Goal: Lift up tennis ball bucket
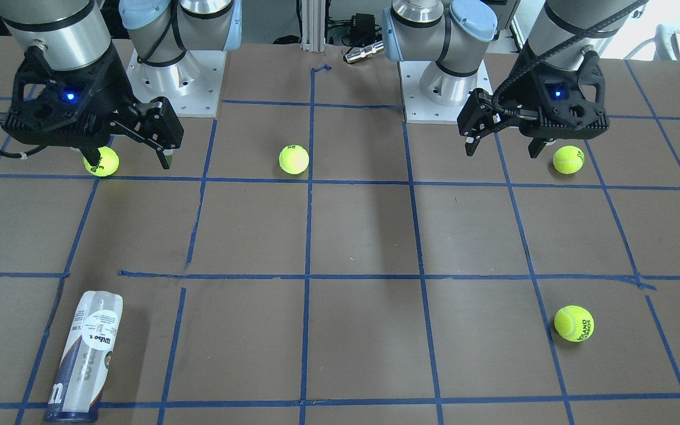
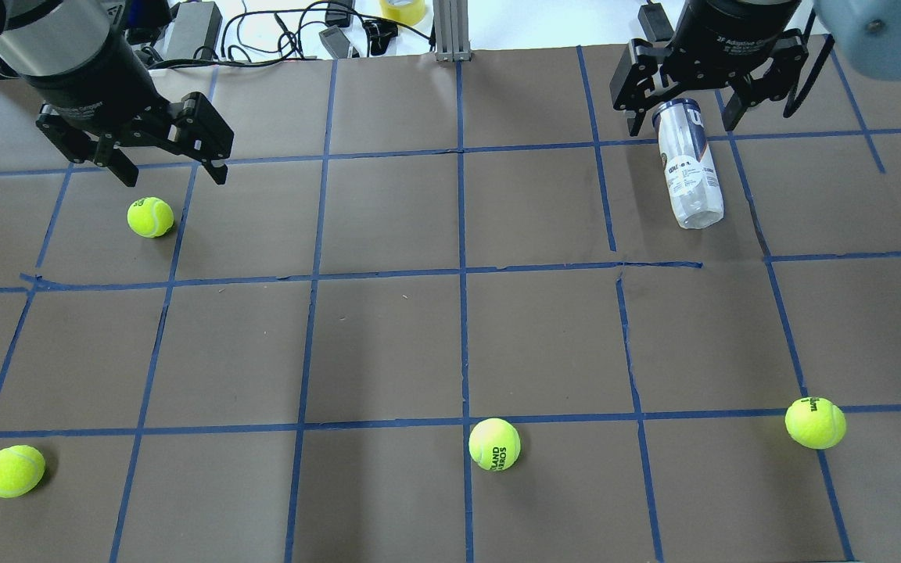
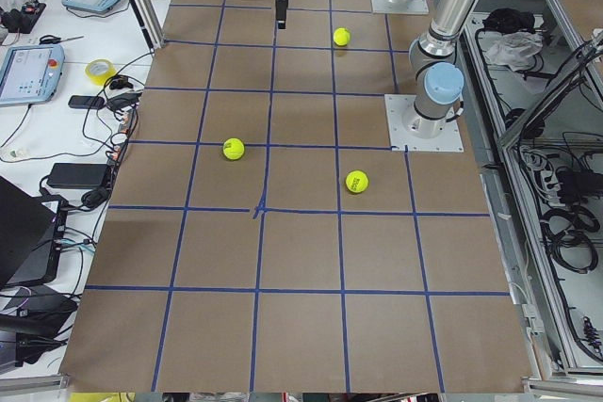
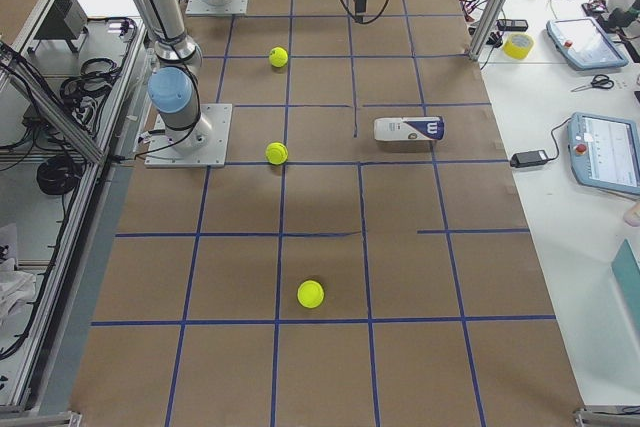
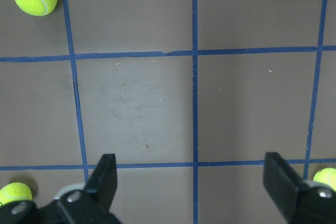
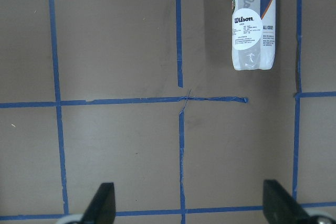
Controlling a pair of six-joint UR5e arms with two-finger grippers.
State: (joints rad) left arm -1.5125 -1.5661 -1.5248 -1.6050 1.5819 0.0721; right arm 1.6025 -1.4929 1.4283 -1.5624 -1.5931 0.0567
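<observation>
The tennis ball bucket (image 1: pixel 86 357) lies on its side on the brown table, far from the robot on its right side. It also shows in the overhead view (image 2: pixel 687 168), the right side view (image 4: pixel 408 129) and at the top right of the right wrist view (image 6: pixel 254 24). My right gripper (image 1: pixel 128 164) is open and empty, held high above the table and well short of the bucket; its fingers (image 6: pixel 102 205) frame bare table. My left gripper (image 1: pixel 502 150) is open and empty, high over the table's other side (image 5: pixel 191 182).
Several loose yellow-green tennis balls lie on the table: one below the right gripper (image 1: pixel 101 161), one at the middle (image 1: pixel 293 159), one by the left gripper (image 1: pixel 568 159), one farther out (image 1: pixel 574 323). Blue tape lines grid the table. Cables and tablets lie past its far edge (image 2: pixel 278 31).
</observation>
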